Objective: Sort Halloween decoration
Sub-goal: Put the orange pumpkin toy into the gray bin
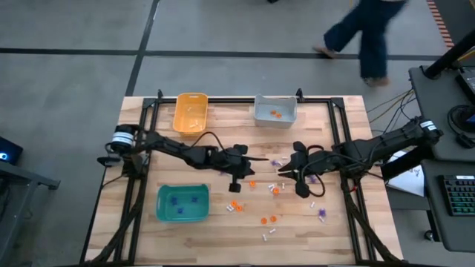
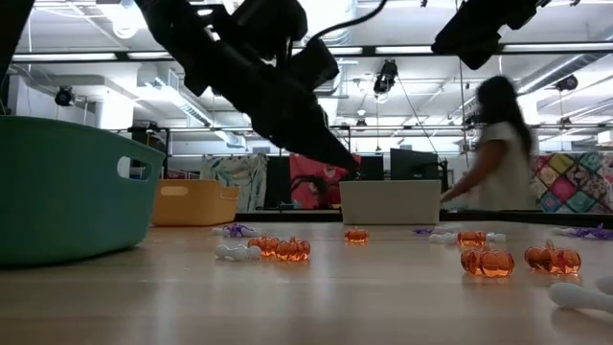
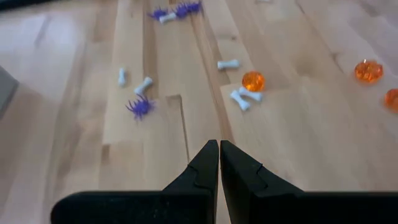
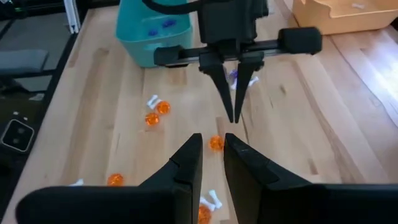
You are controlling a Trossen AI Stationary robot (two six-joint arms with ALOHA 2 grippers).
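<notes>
**Fingers shut on the left, slightly parted on the right, both empty**

Fingers of the left gripper (image 3: 219,152) pressed together, holding nothing; right gripper (image 4: 212,146) has a small gap, also empty; both hover mid-frame in the high view, tips facing; Halloween decoration (image 1: 269,219) scattered lower centre of the table (image 1: 341,245); teal bin (image 1: 182,203) lower left holds purple bits; grey bin (image 1: 274,111) up top holds orange ones.

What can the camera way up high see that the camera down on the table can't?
Only the high view shows inside the bins: purple trinkets in the teal bin and orange ones in the grey bin. Only the low view shows ceiling lights and a quilt behind. Both show a person walking past and orange pumpkins on the table.
</notes>
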